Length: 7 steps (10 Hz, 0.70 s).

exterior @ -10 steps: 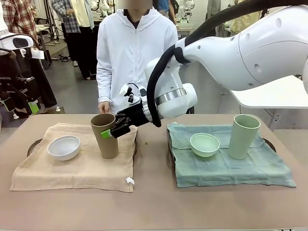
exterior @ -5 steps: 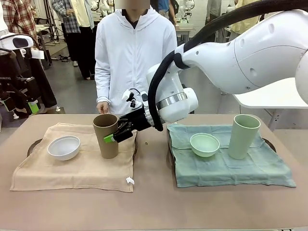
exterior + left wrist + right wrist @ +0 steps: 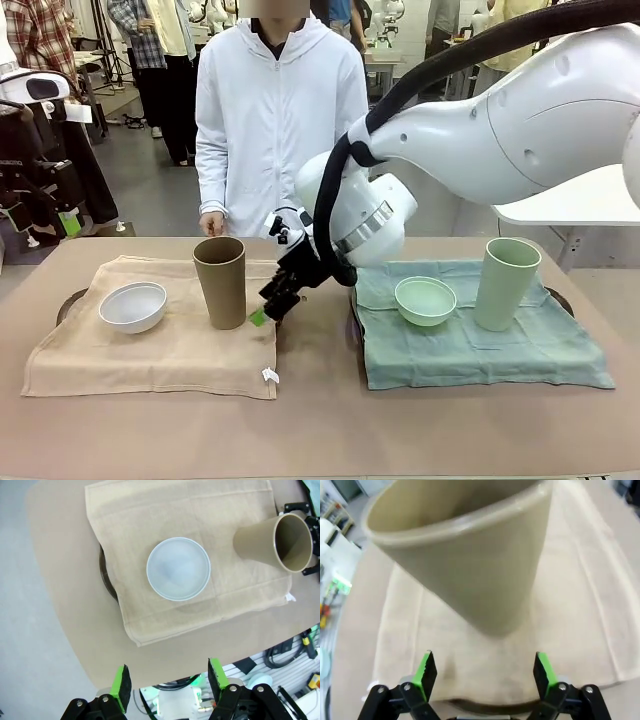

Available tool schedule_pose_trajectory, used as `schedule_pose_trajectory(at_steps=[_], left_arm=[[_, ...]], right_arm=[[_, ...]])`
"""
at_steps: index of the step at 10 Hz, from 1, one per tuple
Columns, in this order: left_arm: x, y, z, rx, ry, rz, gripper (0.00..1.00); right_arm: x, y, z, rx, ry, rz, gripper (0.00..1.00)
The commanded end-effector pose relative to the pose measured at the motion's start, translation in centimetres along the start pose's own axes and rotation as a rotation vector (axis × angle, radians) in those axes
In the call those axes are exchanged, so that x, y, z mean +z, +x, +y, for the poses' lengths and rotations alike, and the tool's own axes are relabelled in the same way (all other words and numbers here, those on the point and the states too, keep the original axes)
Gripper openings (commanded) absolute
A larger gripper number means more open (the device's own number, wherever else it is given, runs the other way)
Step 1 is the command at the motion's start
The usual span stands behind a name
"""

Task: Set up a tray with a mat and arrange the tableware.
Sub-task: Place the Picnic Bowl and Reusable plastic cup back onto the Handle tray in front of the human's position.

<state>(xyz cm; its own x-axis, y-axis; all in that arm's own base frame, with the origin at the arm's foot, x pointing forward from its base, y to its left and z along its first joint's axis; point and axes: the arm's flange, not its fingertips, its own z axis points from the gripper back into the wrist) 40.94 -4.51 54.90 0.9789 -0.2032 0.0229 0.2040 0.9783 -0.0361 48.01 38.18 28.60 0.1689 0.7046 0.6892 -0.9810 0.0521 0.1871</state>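
Note:
The brown tumbler [image 3: 220, 282] stands upright on the beige mat [image 3: 160, 350] beside the white bowl [image 3: 133, 306]. My right gripper [image 3: 268, 305] hangs open just right of the tumbler's base, apart from it. From the right wrist the tumbler [image 3: 470, 565] looms close ahead of the open gripper [image 3: 484, 670], with nothing between the fingers. My left gripper [image 3: 170, 677] is open, off past the table's far left corner. On the green mat [image 3: 480, 345] sit the mint bowl [image 3: 425, 300] and the pale green tumbler [image 3: 507, 283].
Dark tray rims peek out from under the beige mat [image 3: 68, 300] and the green mat [image 3: 560, 298]. A person in a white jacket stands at the far edge, one hand [image 3: 210, 222] near the table. Bare tabletop [image 3: 320, 420] runs along the front.
My right gripper has let go of the brown tumbler and drawn back to the right and downward. The tumbler stays standing on the beige mat.

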Motion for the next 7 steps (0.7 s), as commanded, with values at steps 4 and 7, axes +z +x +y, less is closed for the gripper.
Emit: schedule_pose_trajectory(at_steps=[4, 7], left_arm=[[0.1, -0.1, 0.0, -0.002, 0.006, -0.003, 0.81], [0.1, -0.1, 0.0, -0.002, 0.006, -0.003, 0.81]], right_arm=[[9.8, 10.7, 5.5, 0.081, -0.139, 0.173, 1.0], [14.6, 12.4, 8.5, -0.056, -0.198, 0.303, 1.0]])
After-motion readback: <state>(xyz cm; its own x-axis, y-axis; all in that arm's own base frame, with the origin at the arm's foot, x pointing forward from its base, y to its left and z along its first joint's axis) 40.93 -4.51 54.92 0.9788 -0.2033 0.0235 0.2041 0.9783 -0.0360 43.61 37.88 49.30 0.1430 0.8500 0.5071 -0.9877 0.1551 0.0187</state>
